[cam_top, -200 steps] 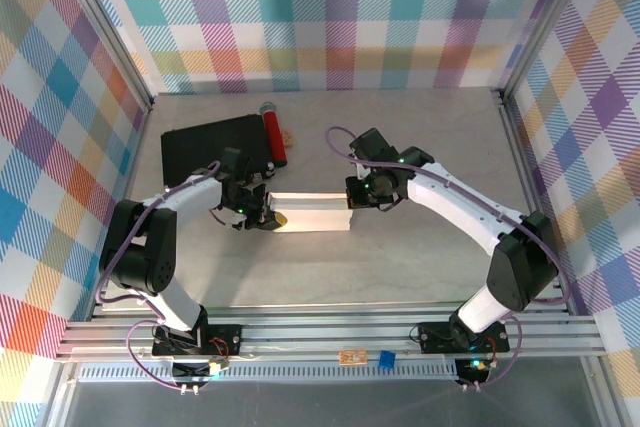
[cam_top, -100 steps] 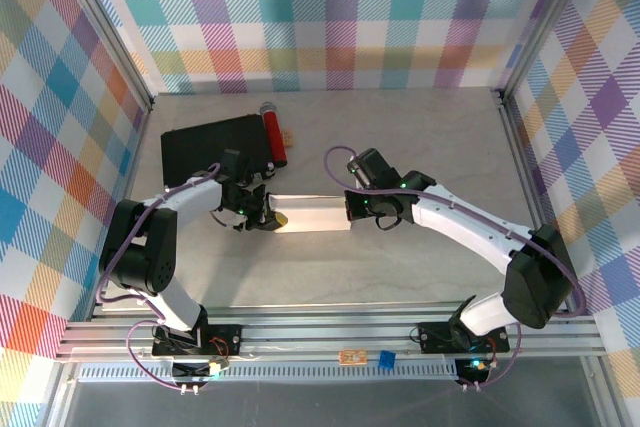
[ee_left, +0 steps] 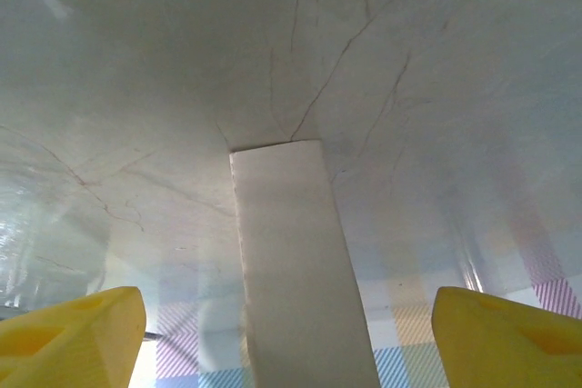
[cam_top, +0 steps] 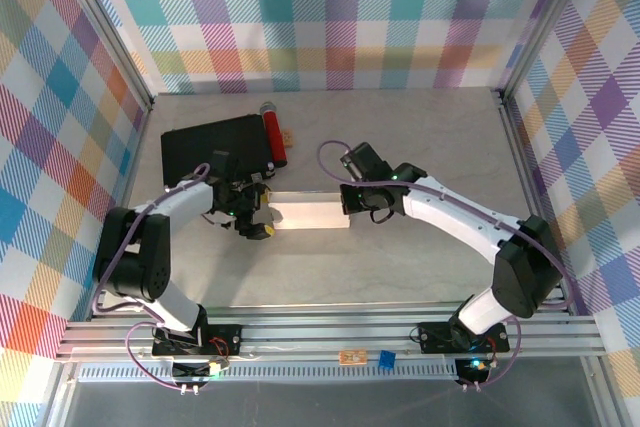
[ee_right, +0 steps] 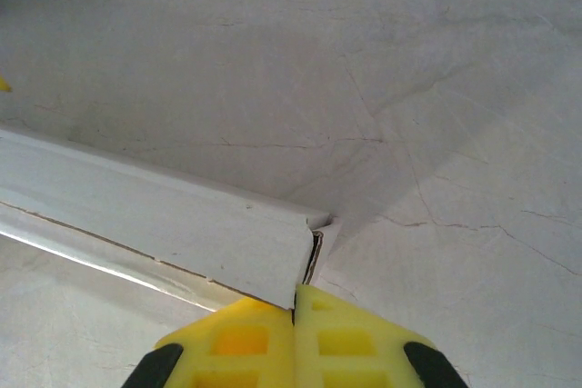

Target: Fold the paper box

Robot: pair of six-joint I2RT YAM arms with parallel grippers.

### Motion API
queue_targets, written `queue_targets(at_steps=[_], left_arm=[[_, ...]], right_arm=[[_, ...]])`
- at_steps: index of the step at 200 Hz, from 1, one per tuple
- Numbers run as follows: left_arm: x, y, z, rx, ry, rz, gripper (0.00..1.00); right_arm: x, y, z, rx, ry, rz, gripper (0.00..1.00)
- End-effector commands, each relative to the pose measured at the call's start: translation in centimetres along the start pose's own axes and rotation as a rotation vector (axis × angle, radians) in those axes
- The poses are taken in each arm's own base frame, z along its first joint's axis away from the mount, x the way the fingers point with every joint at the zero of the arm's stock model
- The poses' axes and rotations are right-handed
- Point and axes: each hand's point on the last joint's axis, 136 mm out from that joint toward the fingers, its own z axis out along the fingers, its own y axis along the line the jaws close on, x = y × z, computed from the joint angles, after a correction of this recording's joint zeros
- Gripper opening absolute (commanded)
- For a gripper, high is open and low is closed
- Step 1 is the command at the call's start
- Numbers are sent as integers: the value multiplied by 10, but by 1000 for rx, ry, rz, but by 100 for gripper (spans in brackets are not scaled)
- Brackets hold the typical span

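In the top view, the left gripper [cam_top: 256, 219] is covering the left end of the white thin-cardboard paper box [cam_top: 311, 211]. The right gripper [cam_top: 347, 205] is hiding the right end, so neither end's flaps are showing clearly there. The paper box is lying as a long shallow rectangle near the middle of the grey veined table [cam_top: 420, 147], between the two arms.

In the left wrist view the paper box [ee_left: 296, 261] is running up from the bottom edge, its near part cut off by the frame. The left gripper [ee_left: 286, 338] is standing wide. Its yellow fingertips [ee_left: 77, 333] are sitting at the bottom corners, apart from the box's sides and holding nothing.

In the right wrist view the right gripper [ee_right: 296, 315] is pressing its yellow fingers [ee_right: 236, 343] tight together right at the end corner of the paper box [ee_right: 164, 215]. Whether a thin end flap is being nipped in the seam is too hard to make out. A strip of glare is blurring the box's lower edge there.

Beyond the left gripper, a black rectangular case [cam_top: 212, 147] is lying at the table's far left, and the left arm's wrist is overlapping its near edge. A red cylinder [cam_top: 272, 135] is lying along the case's right edge. A small orange item [cam_top: 288, 135], too small to identify, is sitting just beside the cylinder. Plaid-patterned walls [cam_top: 350, 17] are enclosing the table on three sides.
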Motion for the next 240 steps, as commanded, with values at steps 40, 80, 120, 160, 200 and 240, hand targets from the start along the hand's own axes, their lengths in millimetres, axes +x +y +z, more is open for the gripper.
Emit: queue_targets(at_steps=[40, 80, 120, 160, 200, 240], left_arm=[[-20, 3, -85, -52, -251, 405, 72], [-2, -18, -147, -21, -483, 1066, 47], [52, -2, -130, 12, -419, 1501, 29], [47, -22, -143, 42, -504, 1264, 51], [44, 0, -108, -16, -279, 724, 54], [54, -7, -97, 162, -176, 374, 65]], right_arm=[[39, -13, 18, 77, 179, -33, 0], [39, -11, 18, 73, 183, -34, 0], [38, -11, 19, 74, 187, -36, 0], [41, -12, 20, 80, 195, -38, 0], [41, -13, 18, 82, 193, -40, 0], [42, -13, 19, 78, 194, -38, 0]])
